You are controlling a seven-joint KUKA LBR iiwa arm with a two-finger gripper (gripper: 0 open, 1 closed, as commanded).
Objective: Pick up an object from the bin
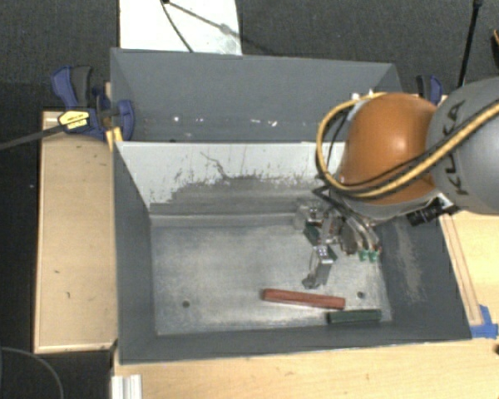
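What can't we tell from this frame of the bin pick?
1. Camera view: the bin floor at the right rear is hidden under the orange wrist cover and arm.
2. Whether the end effector touches the floor: the downward angle hides its height.
3. Red-brown stick and dark block, front right: too small to identify, or to tell whether they touch.

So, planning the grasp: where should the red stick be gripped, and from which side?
Probably mid-length, from above, closing across its narrow width. The red stick lies flat on the bin floor, long and thin, and its right end lies close to a dark green block, so the middle has most room.
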